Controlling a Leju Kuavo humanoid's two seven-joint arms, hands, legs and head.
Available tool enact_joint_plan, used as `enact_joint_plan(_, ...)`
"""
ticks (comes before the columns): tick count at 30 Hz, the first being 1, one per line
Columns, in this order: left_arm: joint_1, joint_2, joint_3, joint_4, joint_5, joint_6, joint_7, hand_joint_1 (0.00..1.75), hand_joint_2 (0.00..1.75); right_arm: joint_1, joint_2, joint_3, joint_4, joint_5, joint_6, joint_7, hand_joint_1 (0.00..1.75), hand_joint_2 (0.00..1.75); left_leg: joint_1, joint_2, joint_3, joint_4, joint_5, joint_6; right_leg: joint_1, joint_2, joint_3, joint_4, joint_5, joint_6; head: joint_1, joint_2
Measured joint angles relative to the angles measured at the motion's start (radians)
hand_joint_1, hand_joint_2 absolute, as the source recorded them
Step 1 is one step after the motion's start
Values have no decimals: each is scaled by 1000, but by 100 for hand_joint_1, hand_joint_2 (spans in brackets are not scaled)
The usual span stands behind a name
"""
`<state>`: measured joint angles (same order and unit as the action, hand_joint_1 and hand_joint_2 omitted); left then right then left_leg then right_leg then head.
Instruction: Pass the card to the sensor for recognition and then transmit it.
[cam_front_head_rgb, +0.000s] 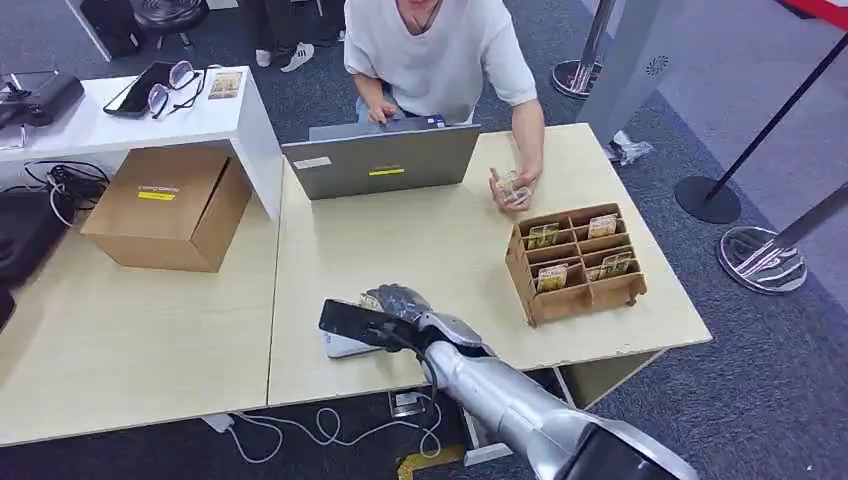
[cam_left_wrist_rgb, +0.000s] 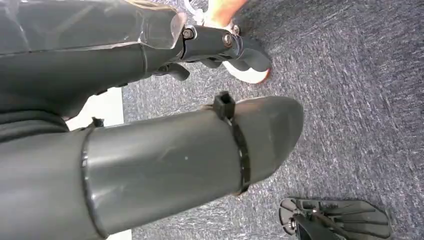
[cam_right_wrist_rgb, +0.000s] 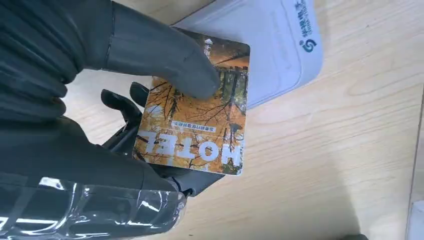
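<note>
My right hand (cam_front_head_rgb: 400, 305) reaches over the front edge of the light wooden table (cam_front_head_rgb: 440, 250), above the white card sensor (cam_front_head_rgb: 345, 345). In the right wrist view the thumb (cam_right_wrist_rgb: 165, 52) presses an orange card marked HOTEL (cam_right_wrist_rgb: 197, 127) against the darker fingers (cam_right_wrist_rgb: 122, 107), with one card corner over the white sensor (cam_right_wrist_rgb: 272, 45). My left hand (cam_left_wrist_rgb: 150, 165) hangs beside my body above the carpet, its grey thumb large in the frame; nothing shows in it.
A wooden card rack (cam_front_head_rgb: 575, 262) with several cards stands at the table's right. A person (cam_front_head_rgb: 440, 50) sits across, one hand (cam_front_head_rgb: 512, 186) on the table beside a grey laptop (cam_front_head_rgb: 385, 160). A cardboard box (cam_front_head_rgb: 170, 205) sits on the left table.
</note>
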<state>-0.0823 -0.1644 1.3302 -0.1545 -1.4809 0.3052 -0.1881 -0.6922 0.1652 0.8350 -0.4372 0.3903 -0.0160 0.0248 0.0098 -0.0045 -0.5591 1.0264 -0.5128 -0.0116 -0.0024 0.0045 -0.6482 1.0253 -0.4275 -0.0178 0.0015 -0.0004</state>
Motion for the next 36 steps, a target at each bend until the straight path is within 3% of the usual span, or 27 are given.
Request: enact_joint_plan(36, -35, -14, -14, 0, -6, -6, 75, 0, 0, 0, 24, -31, 32, 26, 3, 59, 175, 175, 0, 0, 0, 0, 0, 0, 0, 0, 0, 0, 0, 0, 0, 0)
